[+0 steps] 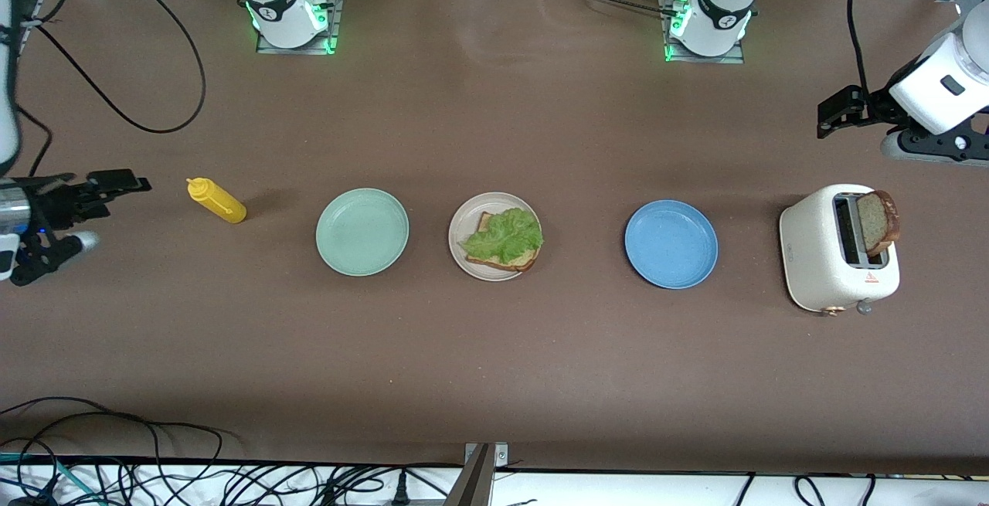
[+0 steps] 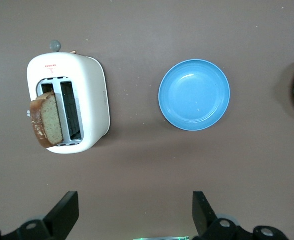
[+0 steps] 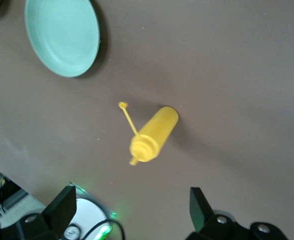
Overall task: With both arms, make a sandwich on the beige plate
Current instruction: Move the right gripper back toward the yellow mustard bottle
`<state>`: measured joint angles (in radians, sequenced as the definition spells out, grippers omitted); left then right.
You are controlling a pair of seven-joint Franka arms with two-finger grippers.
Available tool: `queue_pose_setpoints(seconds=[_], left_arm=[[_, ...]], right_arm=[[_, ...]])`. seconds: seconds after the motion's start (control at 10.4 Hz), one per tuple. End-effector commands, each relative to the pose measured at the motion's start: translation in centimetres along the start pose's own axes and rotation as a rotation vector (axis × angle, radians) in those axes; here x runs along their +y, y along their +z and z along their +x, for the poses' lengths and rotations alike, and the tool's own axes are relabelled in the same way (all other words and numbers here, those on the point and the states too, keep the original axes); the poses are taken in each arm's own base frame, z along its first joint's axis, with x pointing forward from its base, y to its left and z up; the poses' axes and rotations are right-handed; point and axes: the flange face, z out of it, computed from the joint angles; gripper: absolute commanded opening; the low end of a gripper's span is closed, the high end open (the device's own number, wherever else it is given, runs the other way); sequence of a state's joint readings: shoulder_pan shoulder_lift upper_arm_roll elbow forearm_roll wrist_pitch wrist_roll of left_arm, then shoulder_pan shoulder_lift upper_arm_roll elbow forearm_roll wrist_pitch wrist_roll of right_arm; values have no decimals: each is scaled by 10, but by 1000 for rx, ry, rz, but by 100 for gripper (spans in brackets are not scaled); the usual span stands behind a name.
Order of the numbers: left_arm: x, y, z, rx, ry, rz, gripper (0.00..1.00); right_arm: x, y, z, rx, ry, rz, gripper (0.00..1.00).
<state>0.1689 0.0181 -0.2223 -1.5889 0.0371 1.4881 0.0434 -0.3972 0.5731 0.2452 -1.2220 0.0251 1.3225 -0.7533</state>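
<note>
**A:** Starting at the right arm's end of the surface (image 1: 494, 382): the right end effector (image 1: 116, 181) hung there with its black fingers spread and empty, just beside the yellow squeeze bottle (image 1: 216, 200). Smooth plastic, that bottle, standing upright with its little cap dangling on a strap.

**B:** Then came the mint-green plate (image 1: 361, 231), bare and matte. And the beige plate (image 1: 494, 236) sat in the middle of the row, between the green one and the blue one.

**A:** That was the sandwich (image 1: 504, 241), half built: one square tan slice with a dark crust, and a ruffled green lettuce leaf (image 1: 506, 234) flopped over it. No top slice.

**B:** I judged the right arm's reach for the squeeze bottle to be the step in hand. Past the glossy blue plate (image 1: 671, 243) stood the rounded white toaster (image 1: 838, 259), and the second bread slice (image 1: 881, 222) poked out of its slot, tilted.

**A:** The left end effector (image 1: 838, 113) hovered near the toaster, fingers wide apart, gripping nothing. Its next move, I reckoned, called for pinching that porous slice by its flat faces, lifting it clear of the slot, then carrying it over the blue plate.
</note>
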Motion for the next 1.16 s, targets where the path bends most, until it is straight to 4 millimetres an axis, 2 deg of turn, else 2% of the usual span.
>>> queue_pose_setpoints(seconds=[0.0, 0.19, 0.39, 0.58, 0.68, 1.06], left_arm=[[-1, -7, -4, 12, -13, -19, 100], [-1, -6, -1, 14, -13, -19, 100], [-14, -1, 11, 57, -33, -34, 100], [-16, 6, 16, 50, -33, -29, 100], [-16, 9, 16, 41, -29, -28, 100], [-10, 25, 26, 15, -19, -52, 100]], right_arm=[[52, 49, -47, 134, -265, 114, 100], [87, 97, -71, 236, -453, 161, 100], [106, 135, -68, 350, -668, 193, 100], [116, 169, -61, 456, -835, 237, 100], [115, 182, -57, 493, -908, 241, 100], [112, 224, -56, 554, -1000, 217, 100]])
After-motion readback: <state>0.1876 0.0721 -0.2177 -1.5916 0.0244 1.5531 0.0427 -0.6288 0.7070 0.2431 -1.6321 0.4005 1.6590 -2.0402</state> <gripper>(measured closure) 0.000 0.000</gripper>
